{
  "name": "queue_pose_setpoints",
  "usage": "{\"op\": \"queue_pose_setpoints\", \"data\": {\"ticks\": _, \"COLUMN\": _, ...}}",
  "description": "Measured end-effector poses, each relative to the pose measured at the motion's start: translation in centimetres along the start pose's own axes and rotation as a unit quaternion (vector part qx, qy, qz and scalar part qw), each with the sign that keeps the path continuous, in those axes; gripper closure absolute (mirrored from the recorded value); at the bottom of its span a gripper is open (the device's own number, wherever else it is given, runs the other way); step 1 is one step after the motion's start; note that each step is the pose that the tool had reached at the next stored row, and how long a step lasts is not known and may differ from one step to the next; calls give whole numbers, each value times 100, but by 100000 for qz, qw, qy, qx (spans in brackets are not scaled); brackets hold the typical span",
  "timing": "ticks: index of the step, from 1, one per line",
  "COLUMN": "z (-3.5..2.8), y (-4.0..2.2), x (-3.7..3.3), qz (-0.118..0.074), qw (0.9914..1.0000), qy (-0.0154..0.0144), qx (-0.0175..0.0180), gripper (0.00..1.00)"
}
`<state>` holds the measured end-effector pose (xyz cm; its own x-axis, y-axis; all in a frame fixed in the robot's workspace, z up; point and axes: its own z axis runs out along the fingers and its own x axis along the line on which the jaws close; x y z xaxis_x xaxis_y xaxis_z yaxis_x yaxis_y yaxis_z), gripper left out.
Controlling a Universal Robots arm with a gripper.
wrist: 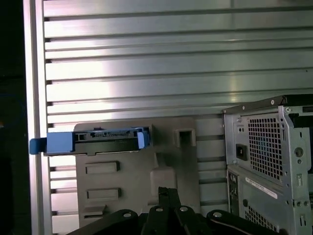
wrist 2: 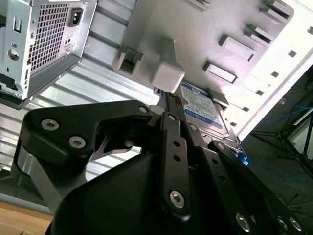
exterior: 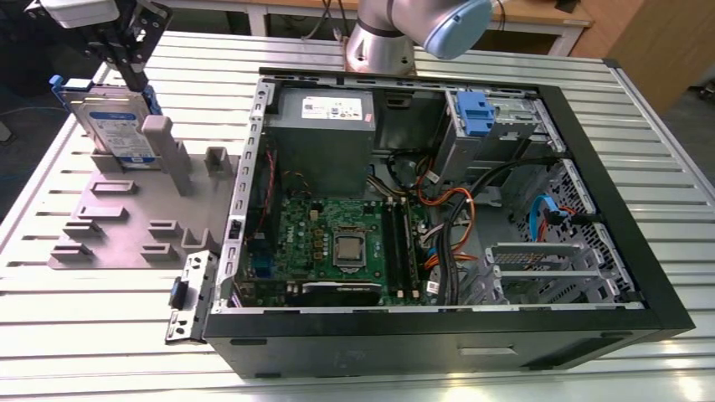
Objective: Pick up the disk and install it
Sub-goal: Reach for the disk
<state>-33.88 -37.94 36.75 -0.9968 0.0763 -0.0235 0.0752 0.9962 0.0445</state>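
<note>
The jaws of the gripper [exterior: 142, 84] are drawn together with nothing between them. In the exterior view their black tips hang at the upper edge of the disk [exterior: 112, 126], at its corner toward three o'clock. I cannot tell whether they touch it. In the second wrist view the tips [wrist 2: 167, 98] lie just beside the pale tall post [wrist 2: 166, 73], with the labelled face of the disk beyond them.

The disk stands upright on its short edge in a slot of the grey holder [exterior: 112, 226], at about ten o'clock in the exterior view. Its white-and-blue label faces six o'clock. The first wrist view shows it edge-on from above [wrist: 98, 139], with a blue tab jutting from one end of its carrier. The tall post rises from the holder just beside the disk, at its three o'clock side in the exterior view.

The holder lies flat on the ribbed metal worktop [exterior: 90, 335]. Just beside it, toward three o'clock, is the open computer case [exterior: 391, 352], lying on its side with the green motherboard [exterior: 335, 243] and the grey power supply [exterior: 324, 126] exposed. At one o'clock inside the case a second blue carrier [exterior: 475, 113] sits in the drive bay. The arm's base [exterior: 380, 42] stands behind the case at twelve o'clock.
</note>
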Motion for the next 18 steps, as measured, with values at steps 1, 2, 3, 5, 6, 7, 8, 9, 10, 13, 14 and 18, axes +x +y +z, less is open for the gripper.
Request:
{"op": "queue_pose_setpoints", "data": {"ticks": 1, "z": 0, "y": 1, "x": 16, "qz": 0, "qw": 100000, "qy": 5, "qx": 2, "gripper": 89}}
{"op": "queue_pose_setpoints", "data": {"ticks": 2, "z": 2, "y": 4, "x": 64, "qz": -1, "qw": 100000, "qy": 20, "qx": 3, "gripper": 89}}
{"op": "queue_pose_setpoints", "data": {"ticks": 3, "z": 3, "y": 4, "x": 68, "qz": -1, "qw": 100000, "qy": 17, "qx": 2, "gripper": 89}}
{"op": "queue_pose_setpoints", "data": {"ticks": 5, "z": 3, "y": 4, "x": 68, "qz": -9, "qw": 100000, "qy": 19, "qx": 1, "gripper": 89}}
{"op": "queue_pose_setpoints", "data": {"ticks": 6, "z": 3, "y": 4, "x": 69, "qz": -7, "qw": 100000, "qy": 22, "qx": 4, "gripper": 89}}
{"op": "queue_pose_setpoints", "data": {"ticks": 7, "z": 3, "y": 4, "x": 70, "qz": 2, "qw": 100000, "qy": 23, "qx": 5, "gripper": 89}}
{"op": "queue_pose_setpoints", "data": {"ticks": 8, "z": 3, "y": 4, "x": 70, "qz": -2, "qw": 100000, "qy": 22, "qx": 4, "gripper": 89}}
{"op": "queue_pose_setpoints", "data": {"ticks": 9, "z": 3, "y": 4, "x": 70, "qz": -1, "qw": 100000, "qy": 21, "qx": 3, "gripper": 89}}
{"op": "queue_pose_setpoints", "data": {"ticks": 10, "z": 3, "y": 4, "x": 70, "qz": -1, "qw": 100000, "qy": 22, "qx": 4, "gripper": 89}}
{"op": "queue_pose_setpoints", "data": {"ticks": 13, "z": 3, "y": 3, "x": 72, "qz": -1, "qw": 100000, "qy": 21, "qx": 3, "gripper": 89}}
{"op": "queue_pose_setpoints", "data": {"ticks": 14, "z": 3, "y": 3, "x": 76, "qz": 3, "qw": 100000, "qy": 21, "qx": 4, "gripper": 89}}
{"op": "queue_pose_setpoints", "data": {"ticks": 18, "z": 3, "y": 1, "x": 110, "qz": 1, "qw": 100000, "qy": 22, "qx": 3, "gripper": 89}}
